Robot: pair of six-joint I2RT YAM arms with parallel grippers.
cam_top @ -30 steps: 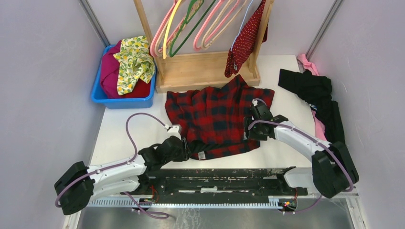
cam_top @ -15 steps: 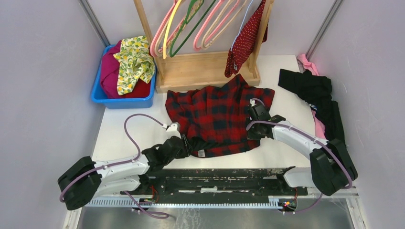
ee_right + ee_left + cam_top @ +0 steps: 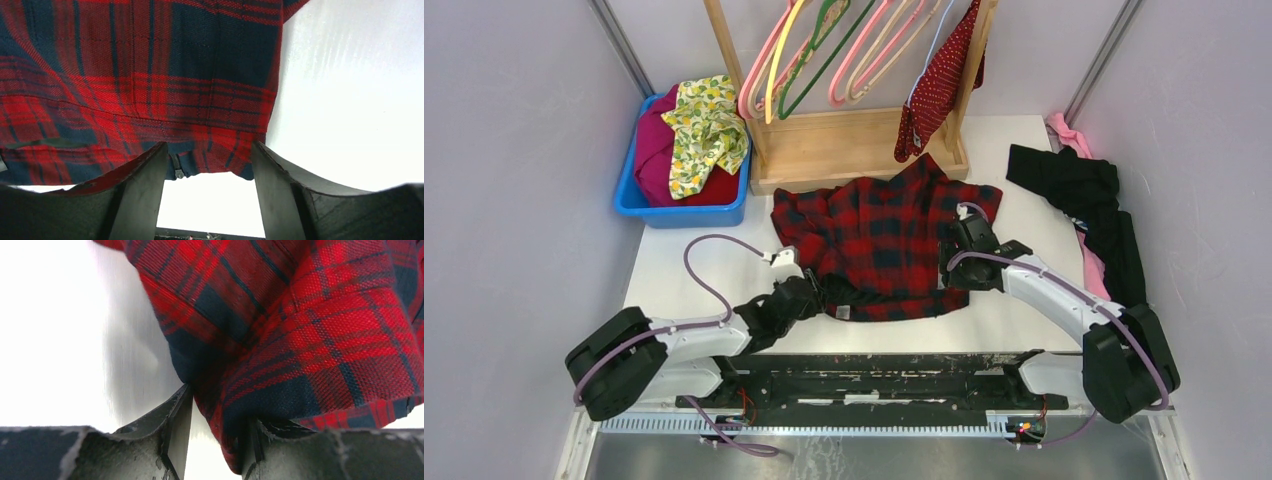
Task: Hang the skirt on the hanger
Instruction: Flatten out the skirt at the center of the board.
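Left gripper [image 3: 215, 412]: fingers part open around a bunched fold of the plaid garment [image 3: 879, 240] at its near-left hem. Right gripper [image 3: 210, 152]: fingers spread, set either side of the garment's near-right hem, nothing gripped. Skirt [image 3: 936, 85]: the plaid garment, lying on the table in front of the wooden rack [image 3: 844, 150]; at both grippers.
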